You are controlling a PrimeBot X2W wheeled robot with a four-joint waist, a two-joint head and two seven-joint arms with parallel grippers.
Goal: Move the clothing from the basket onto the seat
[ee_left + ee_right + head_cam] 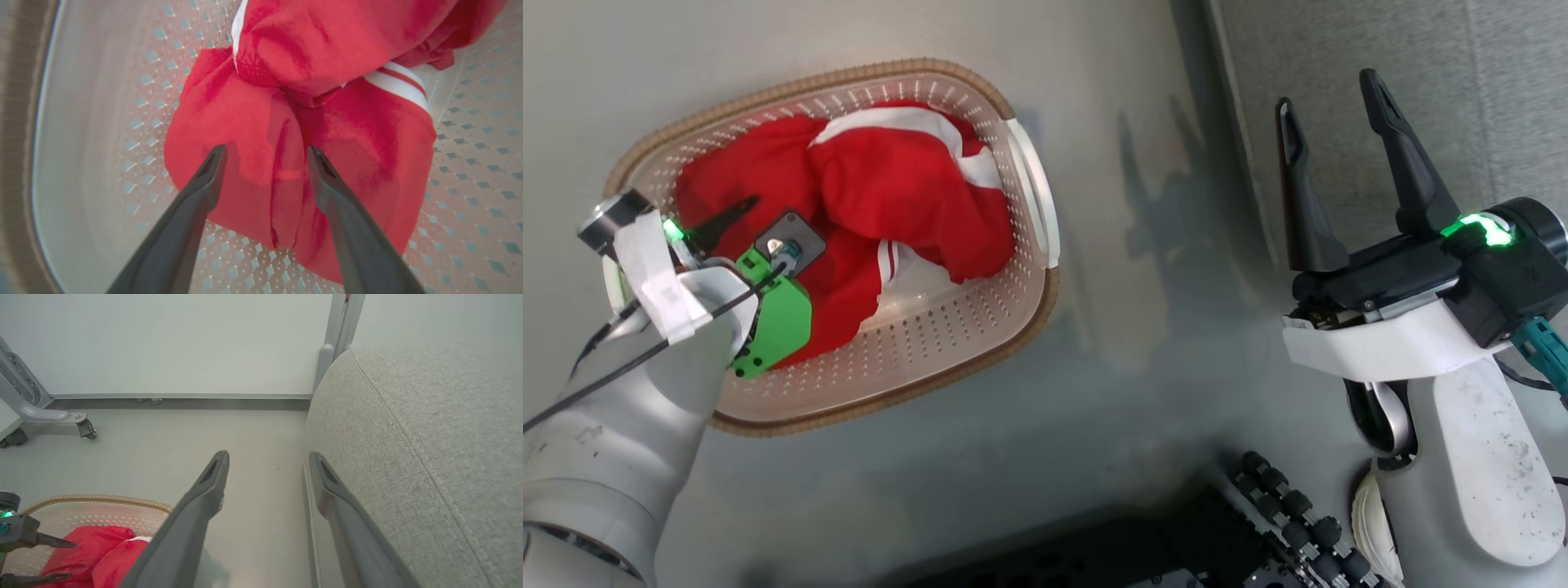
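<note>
Left fingers [192, 204]: spread wide and holding nothing. On my left wrist feed the two tips frame a raised fold of the clothing [253, 122].
Contact: I can't tell whether the tips are touching the fabric or hanging just above it.
Clothing: a bunched red heap with white stripes, all of it inside the basket [964, 327]. None is on the seat [429, 437].
Direction: the heap is straight ahead of the left fingers. The fold between them runs along the fingers' own line, so I judge that closing would pinch across it.
Long axis: from the head camera the heap stretches along the basket's length, from the end under my left wrist toward the far handle.
Right fingers [200, 506]: also wide and holding nothing. They are over the floor [204, 428], just beside the seat's edge and well apart from the basket.
Nearer arm: the left, clearly, since it is already inside the rim.
Seat: off to my right of the basket, with bare floor between them.
Step in hand: I read this as the approach to a first grab, with nothing moved across yet.
Next move: lower a touch and close on the fold. The fabric is loose, so part of the heap may trail or stay behind.
</note>
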